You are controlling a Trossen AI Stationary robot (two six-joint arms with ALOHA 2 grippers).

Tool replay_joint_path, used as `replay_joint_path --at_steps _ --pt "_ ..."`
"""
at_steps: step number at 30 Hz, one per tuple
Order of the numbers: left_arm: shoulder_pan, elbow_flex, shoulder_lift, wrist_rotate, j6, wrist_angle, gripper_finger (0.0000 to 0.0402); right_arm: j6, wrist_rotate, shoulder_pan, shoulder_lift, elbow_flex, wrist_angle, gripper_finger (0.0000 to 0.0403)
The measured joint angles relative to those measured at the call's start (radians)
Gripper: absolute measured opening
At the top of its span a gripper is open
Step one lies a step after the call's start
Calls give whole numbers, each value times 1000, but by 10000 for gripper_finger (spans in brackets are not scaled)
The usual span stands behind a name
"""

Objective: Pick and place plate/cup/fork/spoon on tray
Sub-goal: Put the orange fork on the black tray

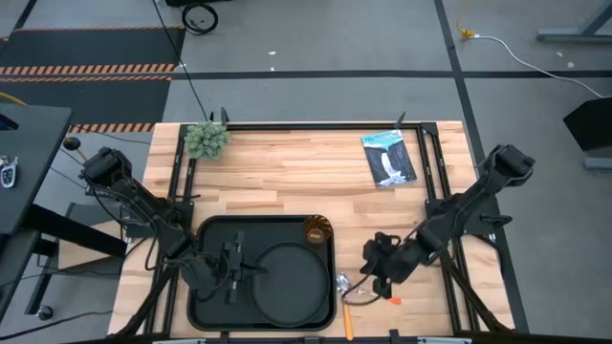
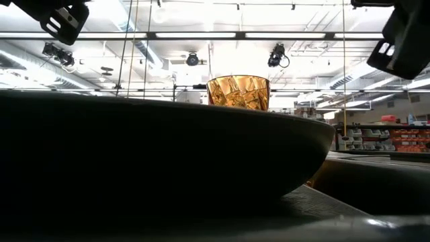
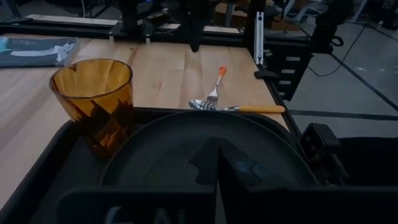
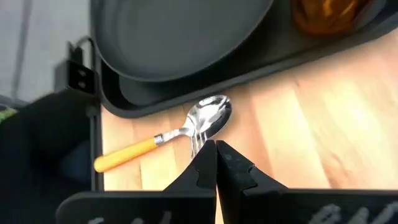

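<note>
— Where are the dishes now?

— The tray lies on the wooden table, at the near edge, left of the middle. The plate is already inside it, in the right part. The cup stands upright in the far right corner of the tray, just beside the plate's rim.

— And the spoon and the fork?

— Both are on the bare table, just beside the right edge of the tray. The spoon lies with its shiny bowl near the tray and its orange handle pointing away along the edge. The fork lies across it; their heads meet at the same place, and in the right wrist view the fork's tines are partly hidden behind the gripper's fingers.

— What do the arms do?

— The left gripper is over the tray, at the left rim of the plate, with its fingers pressed together and nothing between them. The right gripper hangs over the spoon and fork. Its fingers are also together and hold nothing.

— Anything else on the table?

— A small green plant at the far left corner, and a printed packet at the far right.
</note>
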Motion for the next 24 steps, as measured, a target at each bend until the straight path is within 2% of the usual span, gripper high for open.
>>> replay_joint_path --at_steps 7,10,17,21,24 --pt "0 0 0 0 -14 -13 9 79 -5 49 193 204 -288 2" --pt "0 0 0 0 -18 -17 9 89 -48 56 257 272 -384 5" --pt "0 0 0 0 -21 -22 9 56 -223 49 347 296 -315 24" --pt "0 0 0 0 -25 -22 9 104 -407 17 368 298 -316 22" --pt "2 0 0 -1 -24 -22 9 117 -385 20 368 313 -315 12"
